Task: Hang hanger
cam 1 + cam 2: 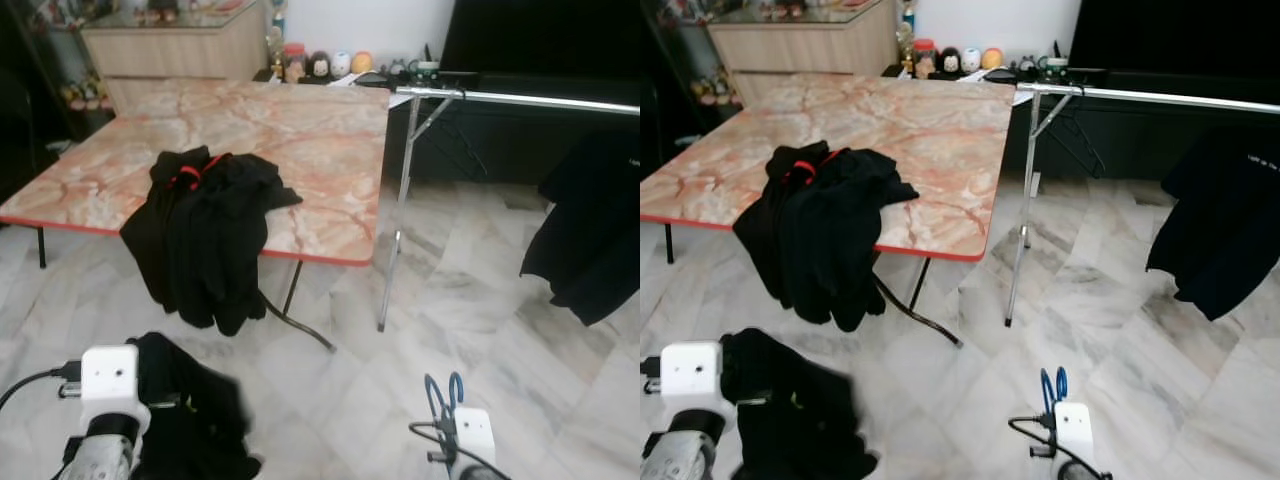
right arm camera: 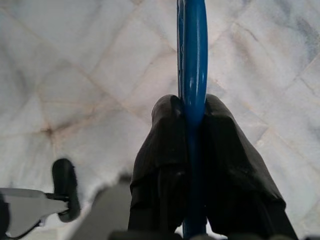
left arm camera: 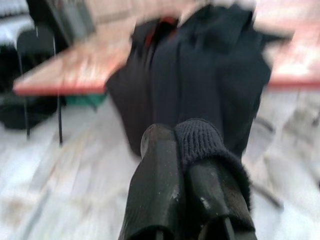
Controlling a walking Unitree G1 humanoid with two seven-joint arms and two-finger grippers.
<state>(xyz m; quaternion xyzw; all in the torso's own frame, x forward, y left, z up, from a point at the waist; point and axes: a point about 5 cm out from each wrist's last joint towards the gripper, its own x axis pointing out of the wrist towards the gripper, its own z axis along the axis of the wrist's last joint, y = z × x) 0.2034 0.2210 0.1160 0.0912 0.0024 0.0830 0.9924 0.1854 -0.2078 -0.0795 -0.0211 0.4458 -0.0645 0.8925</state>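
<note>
A blue hanger (image 2: 192, 50) is clamped between the black fingers of my right gripper (image 2: 192, 102), high over the marble floor. From the head its blue hook (image 1: 443, 392) pokes up at the bottom right. My left gripper (image 3: 182, 135) is shut on a fold of a black knit garment (image 3: 202, 137), which hangs in a dark bundle (image 1: 190, 410) at the bottom left. The silver rail (image 1: 530, 98) of a clothes rack runs across the upper right, well ahead of both grippers. A black garment (image 1: 590, 230) hangs from that rail.
A marble-top folding table (image 1: 300, 130) stands ahead to the left. Off its front edge droops a pile of black clothes (image 1: 205, 230) with something red showing in it. The rack's leg (image 1: 392, 250) stands beside the table. Cabinets and a dark TV unit line the far wall.
</note>
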